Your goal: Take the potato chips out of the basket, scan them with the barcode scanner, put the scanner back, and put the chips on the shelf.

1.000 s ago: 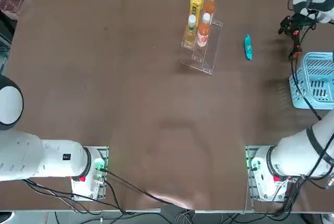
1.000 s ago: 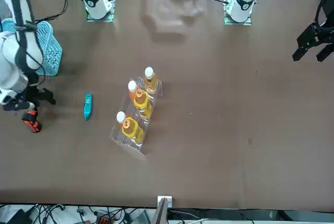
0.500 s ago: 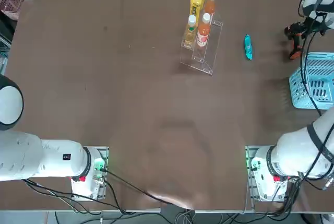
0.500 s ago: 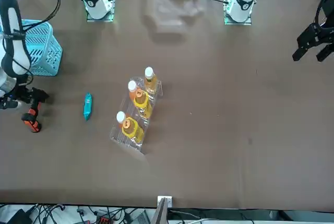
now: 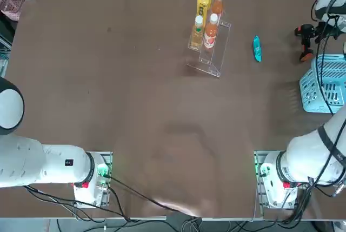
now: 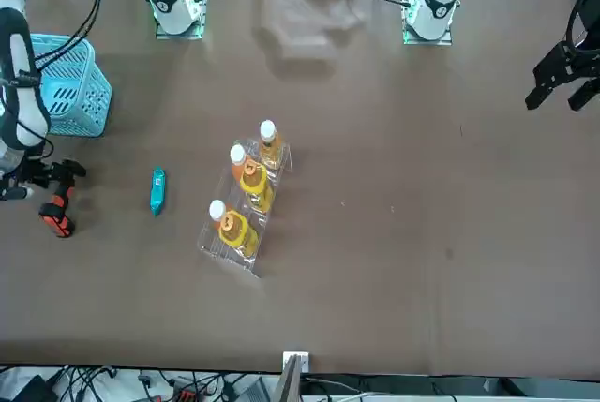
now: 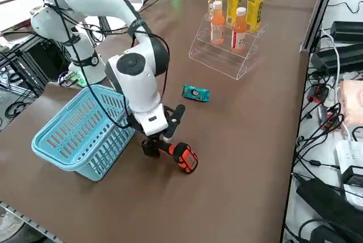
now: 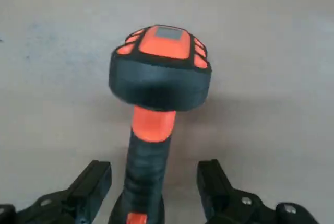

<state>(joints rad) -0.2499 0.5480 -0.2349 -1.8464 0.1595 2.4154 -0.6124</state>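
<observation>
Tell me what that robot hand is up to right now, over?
Right gripper open, fingers either side of black-and-orange barcode scanner's handle. Teal chips packet on table, outside light blue basket. Nothing blocking.

Teal chips pkt [image 5: 257, 48], lt-blue slatted basket [image 5: 324, 83], black/orange scanner [image 8: 156, 83], brown table [image 5: 135, 107].

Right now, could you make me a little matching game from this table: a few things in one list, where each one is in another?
Things:
1. potato chips
2. barcode scanner
3. bottles
4. right gripper

Places:
A. standing on the shelf
B. lying on the table beside the basket
C. open, fingers either side of the scanner's handle
D. flat on the table between shelf and scanner

Pairs: 1-D, 2-B, 3-A, 4-C
</observation>
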